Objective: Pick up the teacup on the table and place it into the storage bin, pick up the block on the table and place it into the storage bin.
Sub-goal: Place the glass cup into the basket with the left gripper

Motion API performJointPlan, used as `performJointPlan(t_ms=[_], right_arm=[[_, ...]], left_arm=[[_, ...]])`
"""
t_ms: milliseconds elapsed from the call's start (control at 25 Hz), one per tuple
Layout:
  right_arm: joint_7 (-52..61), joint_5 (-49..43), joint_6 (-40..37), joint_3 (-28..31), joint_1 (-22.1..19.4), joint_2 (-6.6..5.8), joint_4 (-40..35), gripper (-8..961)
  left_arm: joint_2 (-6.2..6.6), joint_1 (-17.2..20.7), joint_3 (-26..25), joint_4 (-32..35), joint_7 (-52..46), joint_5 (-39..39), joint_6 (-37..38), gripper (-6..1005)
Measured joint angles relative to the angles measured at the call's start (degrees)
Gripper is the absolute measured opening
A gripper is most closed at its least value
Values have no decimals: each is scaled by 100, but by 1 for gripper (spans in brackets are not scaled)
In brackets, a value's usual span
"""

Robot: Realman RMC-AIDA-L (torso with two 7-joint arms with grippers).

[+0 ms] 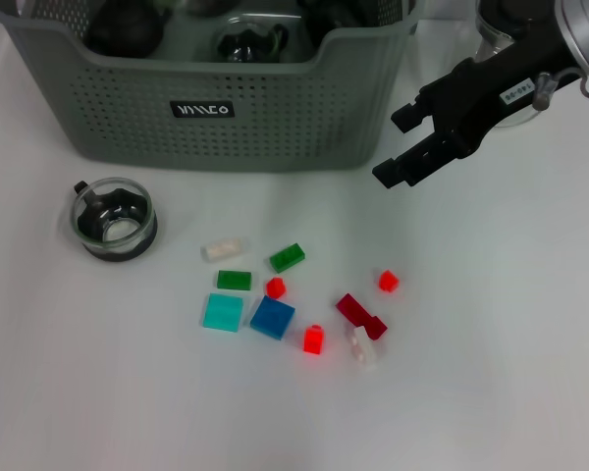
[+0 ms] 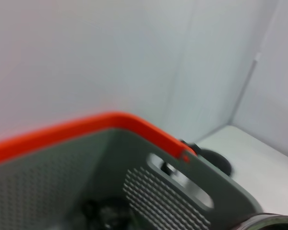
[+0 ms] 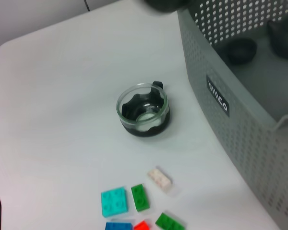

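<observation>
The teacup (image 1: 115,218) is clear glass with a black base and stands on the white table, left of the blocks and in front of the storage bin (image 1: 128,118). The right wrist view also shows the teacup (image 3: 143,111) beside the storage bin (image 3: 230,124). Several small blocks lie loose in the middle of the table, among them a blue block (image 1: 273,317), a teal block (image 1: 223,312) and a red block (image 1: 314,340). My right gripper (image 1: 395,147) hangs open and empty above the table, right of the bin's front corner. My left gripper does not show.
Dark items and a glass cup (image 1: 250,39) lie inside the bin. The left wrist view looks down over the bin's wall (image 2: 182,201), where an orange band (image 2: 110,122) runs along the rim. A white block (image 3: 159,178) and green blocks (image 3: 139,197) lie near the teacup.
</observation>
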Motion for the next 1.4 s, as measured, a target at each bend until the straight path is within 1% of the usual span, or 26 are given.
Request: performJointPlan(t_ms=[120,200,280,400,480,520,600,680,760,1000,1360,1400], right_arm=[[43,-16,-74,0,45,-8,0,918],[104,-20,-104,0,64,-29,0,918],[139,-24,-121,0,69,-41,0,918],[148,-26,-127,4,70,-44,0,919],[149,-27,-127,4,71,-45,0,919],[150,-28,-127,5,71,-46,0,919],[150,-29,-127,5,71,-46,2,919],[151,-30,-121,5,70,-46,17,919],[152,-31,-104,5,62,-47,38,919],[153,-35,-76,5,28,-46,63,918],[116,-35,-42,5,14,-28,74,918],[111,-35,-39,5,11,-25,76,918]], left_arm=[[122,-282,501,-435,-299,324,-824,45],[168,-486,809,-815,-488,639,-1364,45],[194,-766,1066,-1380,-675,1086,-1916,45],[203,-1215,1223,-2230,-905,1806,-2528,45],[191,-1471,1254,-2666,-1043,2276,-2832,44],[162,-1601,1260,-2894,-1100,2548,-2981,44],[98,-1737,1266,-3136,-1157,2927,-3164,44],[23,-1781,1324,-3240,-1172,3134,-3286,44],[-8,-1764,1417,-3276,-1203,3178,-3401,44],[2,-1746,1495,-3497,-1253,3189,-3622,45],[-65,-1719,1504,-3508,-1224,3196,-3680,50],[-70,-1707,1505,-3508,-1217,3196,-3693,70]])
